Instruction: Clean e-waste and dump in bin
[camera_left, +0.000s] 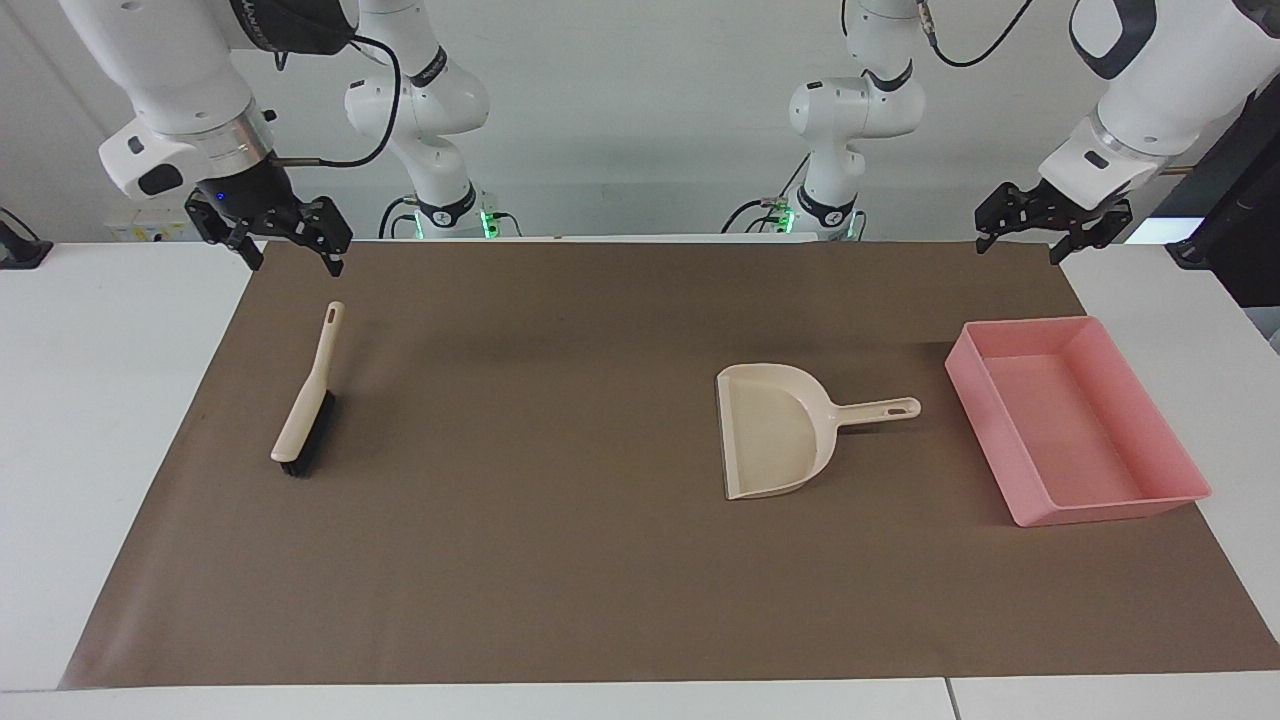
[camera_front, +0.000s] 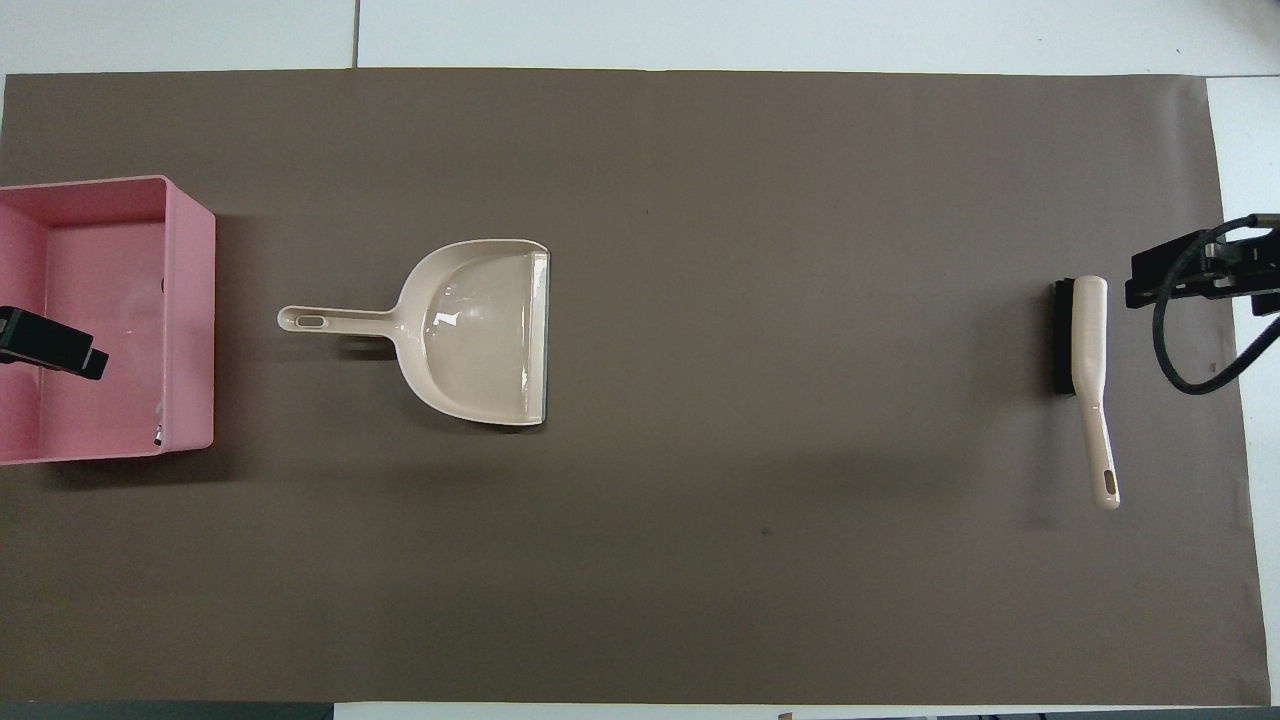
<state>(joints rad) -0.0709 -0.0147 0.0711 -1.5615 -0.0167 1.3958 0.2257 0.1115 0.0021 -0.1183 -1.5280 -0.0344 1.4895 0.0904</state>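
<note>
Facing view, worktop stock: left pincer (camera_left: 1024, 236) and right pincer (camera_left: 290, 244) raised at their own ends, jaws wide, empty. Bin (camera_left: 1170, 497) at left arm's end; one tiny speck (camera_front: 158, 436) inside, unidentifiable. Dustpan (camera_left: 775, 430) beside it, bare. Brush (camera_left: 303, 412) below right pincer. E-waste not seen on mat (camera_left: 560, 560); sweeping judged finished.

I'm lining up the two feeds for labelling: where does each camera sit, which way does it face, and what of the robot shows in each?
Facing view: high across the table, looking at the robots; both arms show in part, with the left gripper raised over the mat edge near the bin and the right gripper near the brush.
Overhead view: above the robots' end, looking steeply down; only the left gripper tip and the right gripper show.
Shared: bin, dustpan, brush, mat, half a turn apart.
</note>
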